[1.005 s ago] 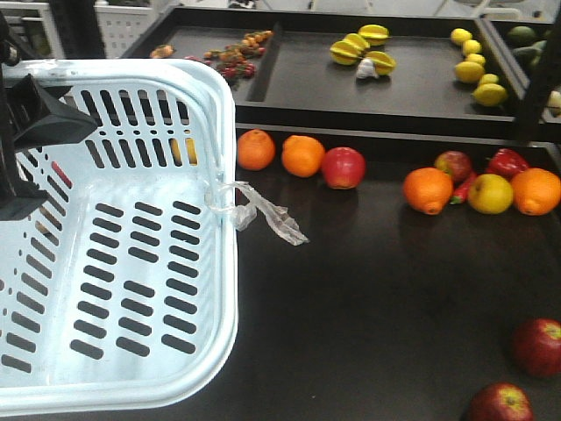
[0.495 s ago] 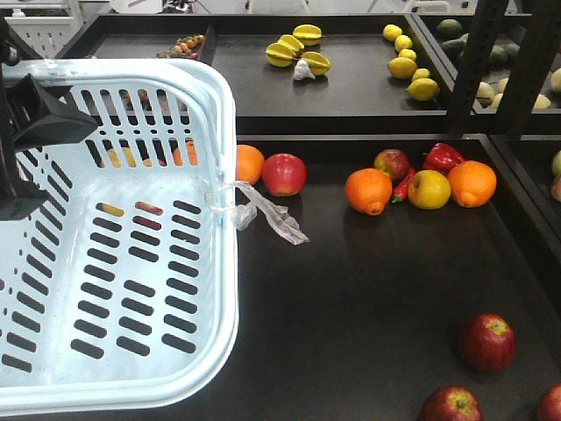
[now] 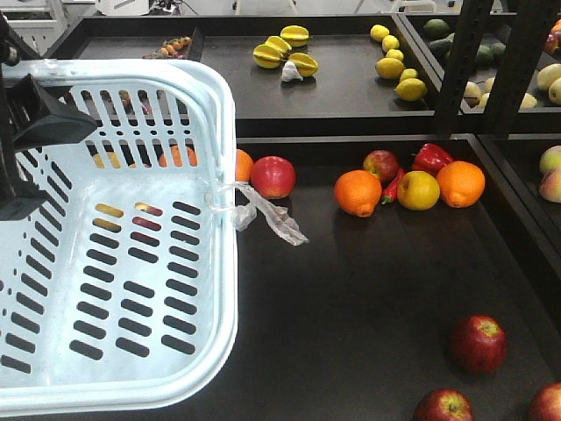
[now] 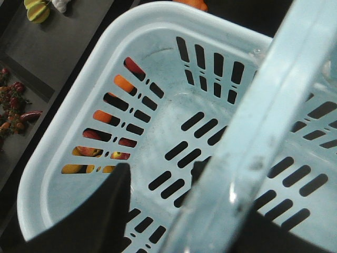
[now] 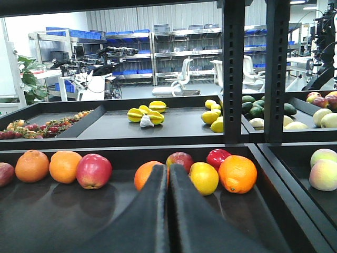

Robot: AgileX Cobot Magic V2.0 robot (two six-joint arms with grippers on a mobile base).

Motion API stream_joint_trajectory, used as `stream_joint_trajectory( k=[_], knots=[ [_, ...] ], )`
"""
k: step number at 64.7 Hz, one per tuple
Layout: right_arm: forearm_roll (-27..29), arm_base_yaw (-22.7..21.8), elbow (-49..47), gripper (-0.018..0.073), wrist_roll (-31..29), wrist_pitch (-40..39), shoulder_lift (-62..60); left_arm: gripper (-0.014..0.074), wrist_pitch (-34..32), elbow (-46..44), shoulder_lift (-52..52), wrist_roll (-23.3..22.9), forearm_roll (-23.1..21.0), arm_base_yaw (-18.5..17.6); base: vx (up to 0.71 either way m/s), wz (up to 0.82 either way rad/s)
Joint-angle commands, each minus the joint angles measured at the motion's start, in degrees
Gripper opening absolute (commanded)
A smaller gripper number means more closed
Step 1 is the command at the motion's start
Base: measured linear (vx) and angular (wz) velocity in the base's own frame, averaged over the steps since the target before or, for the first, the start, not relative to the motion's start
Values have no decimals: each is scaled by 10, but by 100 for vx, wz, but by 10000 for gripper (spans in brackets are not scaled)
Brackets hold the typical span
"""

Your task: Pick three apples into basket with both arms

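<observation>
Right gripper jaws press together, empty; an apple lies ahead-left of them. Left gripper jaws pinch the basket rim.

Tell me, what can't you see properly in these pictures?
Front view: fruit behind the basket wall, just coloured slivers through slots.
Front view: bottom-right apple, cut by the picture's edge.
Right wrist view: one orange, half hidden by the right pincer.
Left wrist view: basket floor, partly covered by its blurry rim.
</observation>
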Motion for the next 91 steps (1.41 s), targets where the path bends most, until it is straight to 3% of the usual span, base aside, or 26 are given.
stream_joint_trajectory(
  k=[1,81,91],
  knots=[
    [-5,-1,7,-9,-1,-42,-5,-6,-28,-19,-14,-8,7,-3,0,0],
    [-5,-1,7,-9,-1,-42,-5,-6,-28,-19,-12,-8,7,-3,0,0],
    [-5,-1,7,-9,-1,-42,-5,-6,-60,-18,1,-8,6,-3,0,0]
  ],
)
